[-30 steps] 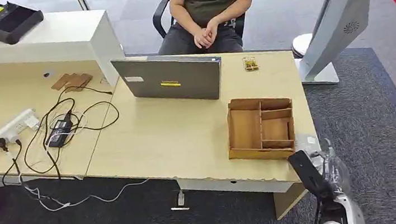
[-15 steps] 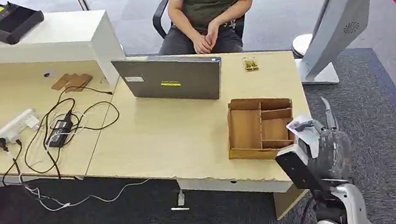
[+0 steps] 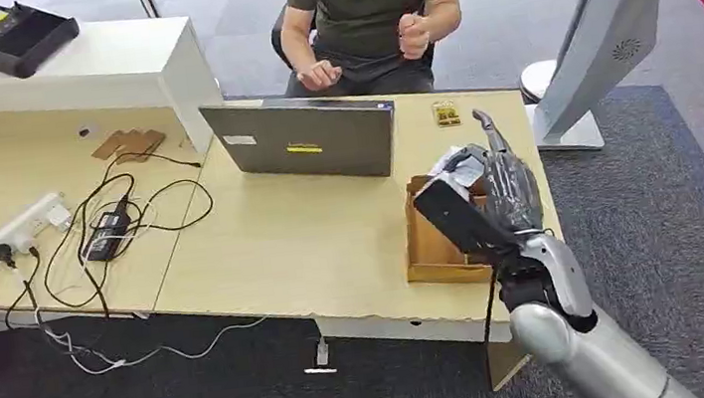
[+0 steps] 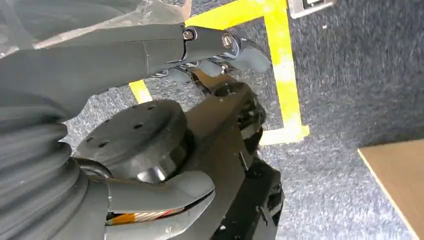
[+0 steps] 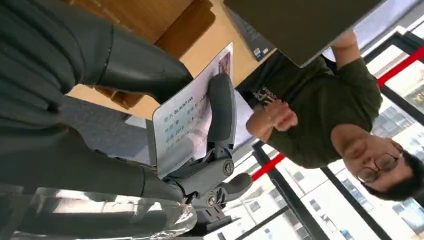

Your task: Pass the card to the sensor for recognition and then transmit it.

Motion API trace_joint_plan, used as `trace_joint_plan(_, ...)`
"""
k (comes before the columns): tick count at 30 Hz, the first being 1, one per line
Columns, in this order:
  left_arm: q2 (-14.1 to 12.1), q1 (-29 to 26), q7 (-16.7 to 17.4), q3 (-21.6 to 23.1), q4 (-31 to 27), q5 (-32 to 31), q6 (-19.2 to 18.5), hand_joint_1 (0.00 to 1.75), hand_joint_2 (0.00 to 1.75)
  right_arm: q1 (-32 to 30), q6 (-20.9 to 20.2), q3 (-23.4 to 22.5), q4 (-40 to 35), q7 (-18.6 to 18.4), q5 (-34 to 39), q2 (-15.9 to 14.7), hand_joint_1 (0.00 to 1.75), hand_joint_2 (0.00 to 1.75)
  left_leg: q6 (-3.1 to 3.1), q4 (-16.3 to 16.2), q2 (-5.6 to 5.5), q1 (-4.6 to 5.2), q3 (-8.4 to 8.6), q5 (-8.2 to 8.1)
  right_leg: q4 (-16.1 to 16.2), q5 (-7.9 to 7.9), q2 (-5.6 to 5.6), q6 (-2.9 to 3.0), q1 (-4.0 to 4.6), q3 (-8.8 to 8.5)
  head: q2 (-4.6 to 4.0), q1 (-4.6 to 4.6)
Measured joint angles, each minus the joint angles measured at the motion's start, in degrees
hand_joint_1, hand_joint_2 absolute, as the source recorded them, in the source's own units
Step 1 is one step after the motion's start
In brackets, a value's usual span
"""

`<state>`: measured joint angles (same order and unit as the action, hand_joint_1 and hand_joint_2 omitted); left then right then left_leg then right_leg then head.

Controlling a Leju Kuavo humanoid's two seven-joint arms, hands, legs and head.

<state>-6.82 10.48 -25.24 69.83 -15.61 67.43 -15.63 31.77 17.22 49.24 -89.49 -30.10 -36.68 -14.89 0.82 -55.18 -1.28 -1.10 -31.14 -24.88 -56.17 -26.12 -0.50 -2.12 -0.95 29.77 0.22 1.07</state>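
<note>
Upright, the card (image 5: 192, 125) sits pinched in the right hand (image 3: 502, 187).

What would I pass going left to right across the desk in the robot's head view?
White power strip → black power adapter among cables → grey laptop → wooden tray → the robot's right hand gripping a card.

On the light wooden desk (image 3: 314, 253), the grey laptop (image 3: 302, 143) stands left of and behind the compartmented wooden tray (image 3: 431, 248), with the seated person (image 3: 366, 7) behind the laptop.
</note>
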Motion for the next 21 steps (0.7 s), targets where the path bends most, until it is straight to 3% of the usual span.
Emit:
trace_joint_plan(12, 0.4, 1.1, 0.9, 0.3, 0.0, -0.7, -0.7, 0.0, 1.75, 3.5, 2.7, 2.6, 7.8, 1.6, 1.8, 2.6, 1.75, 1.75, 0.0, 0.0, 0.02, -0.01, -0.07, -0.01, 0.0, -0.01, 0.0, 0.0, 0.01, 0.11, 0.0, 0.04)
trace_joint_plan(21, 0.4, 1.3, 0.7, 0.3, 0.0, -0.8, -0.7, 0.0, 1.75, 4.2, 3.5, 3.9, 9.6, 0.2, -1.7, 3.1, 1.75, 1.75, 0.0, 0.0, 0.03, -0.01, -0.07, -0.01, 0.0, 0.0, 0.0, 0.0, 0.0, 0.11, 0.0, 0.02)
